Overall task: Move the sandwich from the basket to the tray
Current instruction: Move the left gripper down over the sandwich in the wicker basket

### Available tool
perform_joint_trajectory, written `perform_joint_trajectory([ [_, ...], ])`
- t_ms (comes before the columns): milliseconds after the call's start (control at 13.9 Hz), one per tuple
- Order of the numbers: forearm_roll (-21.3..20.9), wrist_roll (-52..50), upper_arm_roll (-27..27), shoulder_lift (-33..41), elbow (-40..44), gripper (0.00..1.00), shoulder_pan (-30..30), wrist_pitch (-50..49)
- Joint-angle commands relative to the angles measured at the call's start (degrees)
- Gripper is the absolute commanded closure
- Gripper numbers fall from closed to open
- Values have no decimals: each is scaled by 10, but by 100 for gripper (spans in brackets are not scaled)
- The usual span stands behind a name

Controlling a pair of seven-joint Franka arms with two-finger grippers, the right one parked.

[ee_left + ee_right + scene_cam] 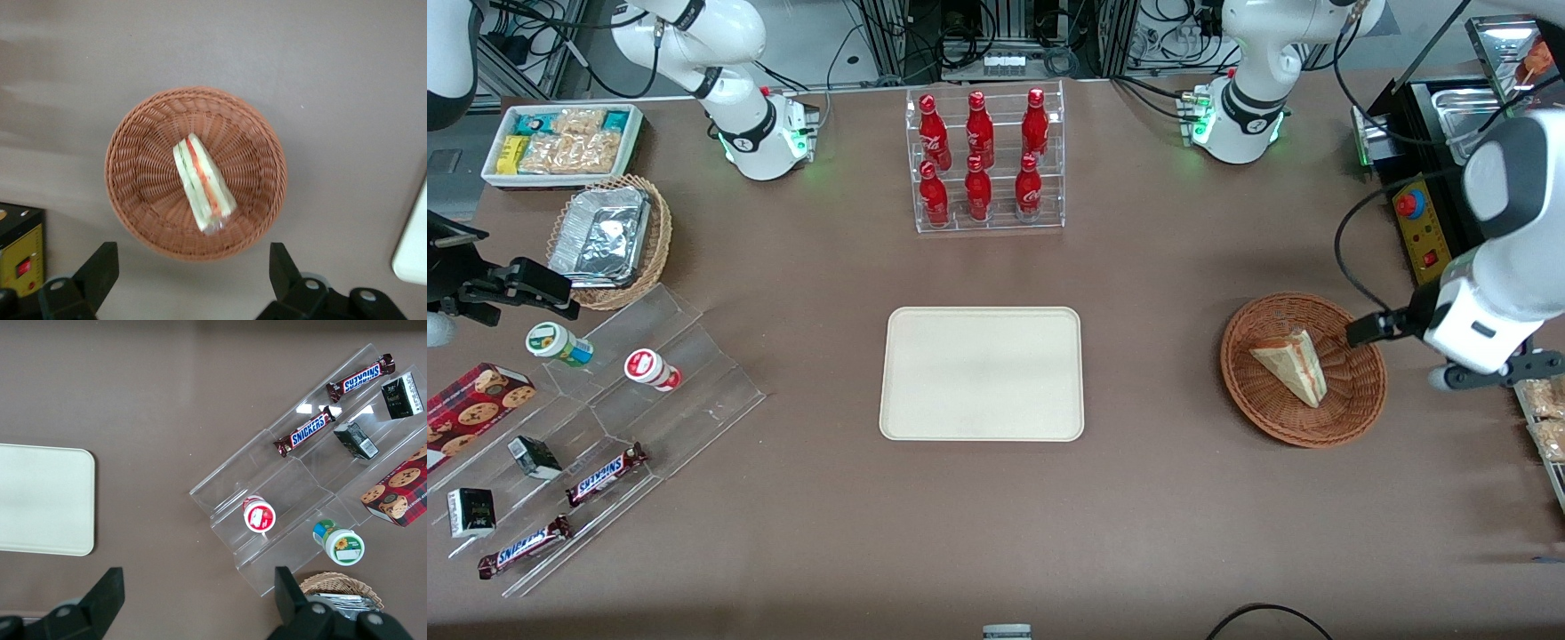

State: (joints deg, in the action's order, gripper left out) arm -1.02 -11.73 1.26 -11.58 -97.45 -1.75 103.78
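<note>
Approach step: the hand [190,280], fingers spread wide, hovers above the basket [133,200]; next, descend onto the sandwich [202,182].

Working arm [1498,267]: glossy white rounded shells with dark grey to black bands at the joints. Dark grey band on the elbow joint right of the basket [1303,369]. A thin black cable loops from the forearm toward a small black block at the wrist, just beside the basket rim. Base [1240,120] is a white dome with a black ring and green indicator lights; bundled black cables run off it.

Gripper [193,280]: two matte black fingers [100,267], wedge-shaped, set wide apart, each mounted on a black carrier with a round silver screw head. Seen over the basket in the wrist view.
</note>
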Motion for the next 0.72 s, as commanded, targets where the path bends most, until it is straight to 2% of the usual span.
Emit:
perform_joint_trajectory([
  [0,-3,-81,-3,-23,-48,0,5,54],
  [288,-8,-210,-3,-51,-121,0,6,132],
  [505,-7,-255,-1,-49,-218,0,8,256],
  [649,-6,-273,4,-63,-223,0,6,272],
])
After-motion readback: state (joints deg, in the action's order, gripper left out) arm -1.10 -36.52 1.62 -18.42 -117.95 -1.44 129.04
